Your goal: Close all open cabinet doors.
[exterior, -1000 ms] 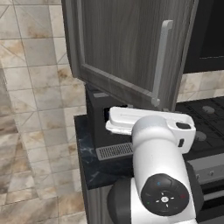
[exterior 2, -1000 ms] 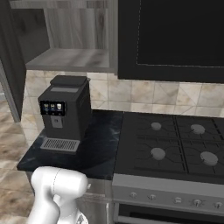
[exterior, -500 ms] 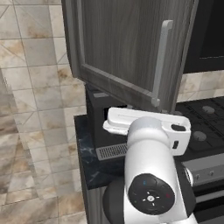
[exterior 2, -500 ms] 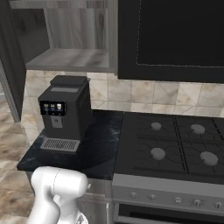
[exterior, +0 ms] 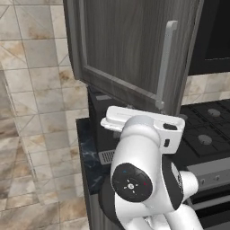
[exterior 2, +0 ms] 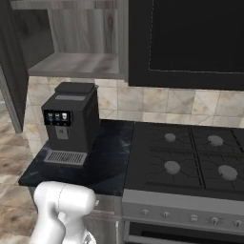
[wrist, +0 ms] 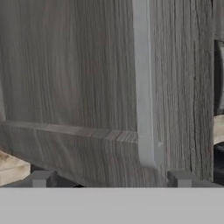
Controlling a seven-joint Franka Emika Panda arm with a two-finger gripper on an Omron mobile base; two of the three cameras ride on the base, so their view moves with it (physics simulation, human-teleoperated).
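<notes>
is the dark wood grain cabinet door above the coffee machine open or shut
Open: the dark grey-brown wood-grain cabinet door stands swung out, and the bare cabinet shelf shows.

Cabinet door top (and handle) cropped

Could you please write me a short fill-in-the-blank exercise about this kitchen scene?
1. The cabinet door above the counter stands ____.
2. Its silver bar handle runs ____ along the door.
3. On the dark counter beside the stove stands a black ____.
4. The claw points at the door's ____.

Missing words: open; vertically; coffee machine; handle
</notes>
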